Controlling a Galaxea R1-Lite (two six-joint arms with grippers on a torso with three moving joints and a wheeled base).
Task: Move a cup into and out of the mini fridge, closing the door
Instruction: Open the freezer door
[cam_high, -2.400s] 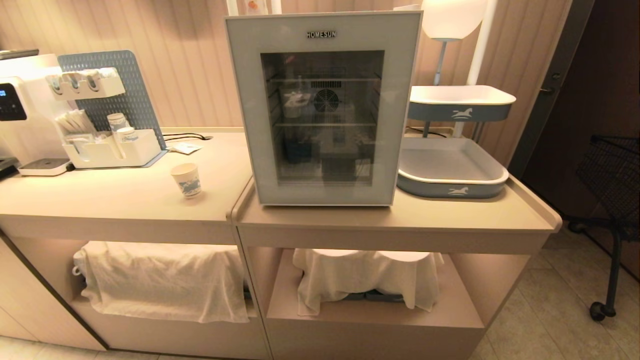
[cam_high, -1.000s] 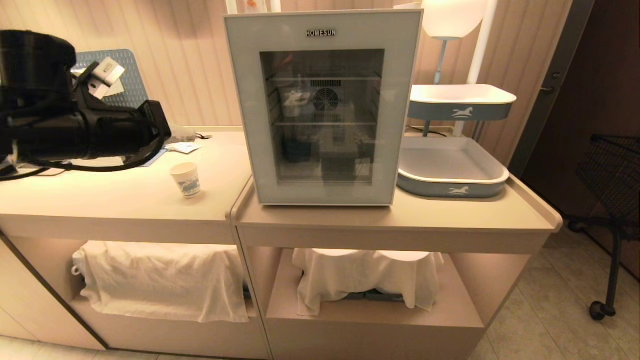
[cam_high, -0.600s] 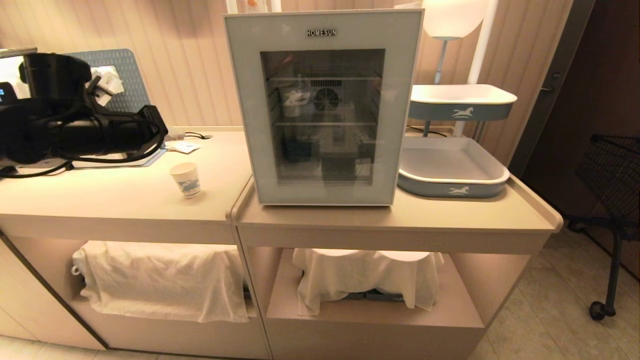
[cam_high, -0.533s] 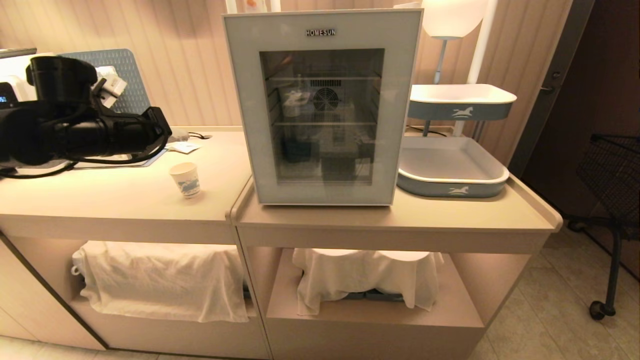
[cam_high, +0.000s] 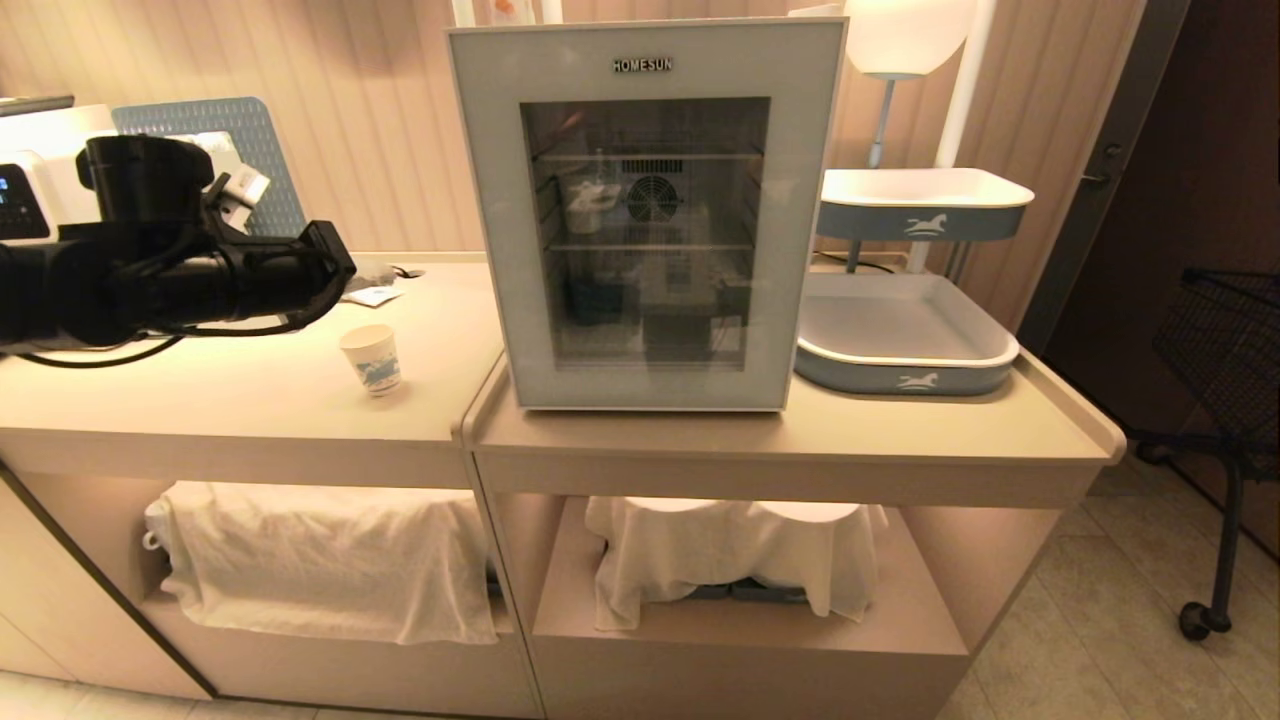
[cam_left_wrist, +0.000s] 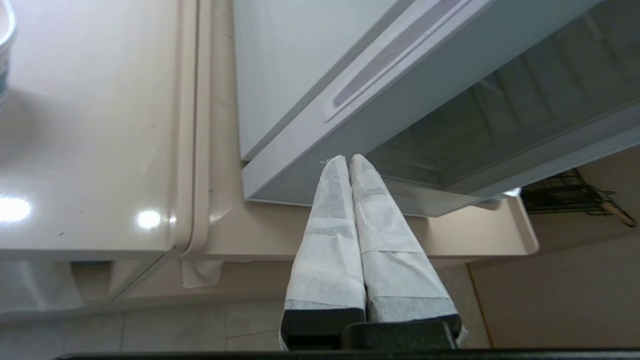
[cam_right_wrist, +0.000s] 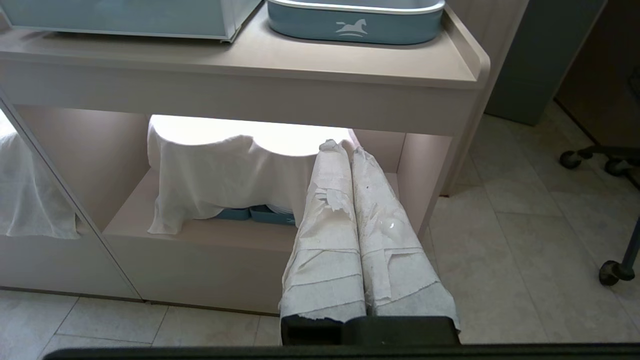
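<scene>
Item: left arm. Over the last moments we are seeing it come into the head view from the left and lower above the counter (cam_high: 250, 400), where before no arm showed; it is now reaching level toward the mini fridge (cam_high: 645, 215). We are reading this as the opening approach: the arm is lining up on the hinge-free edge of the door (cam_high: 490, 220), which is sitting flush and closed.

Item: left gripper (cam_left_wrist: 348, 159). Its tape-wrapped fingers (cam_left_wrist: 330, 210) are pressing together, clenched on nothing. In the left wrist view the tips are pointing at the door's lower corner, near it; we cannot tell whether they are touching.

Item: right gripper (cam_right_wrist: 344, 146). It is parking low, facing the shelf under the counter and the white cloth (cam_right_wrist: 220, 170); its fingers are likewise closed and empty.

Item: the cup (cam_high: 372, 358). It is standing upright on the counter, left of the mini fridge and well apart from it, below and just ahead of the left arm's end. Nobody is touching it.

Judgement: we are at the very start, with door unopened and cup not yet moved.
</scene>
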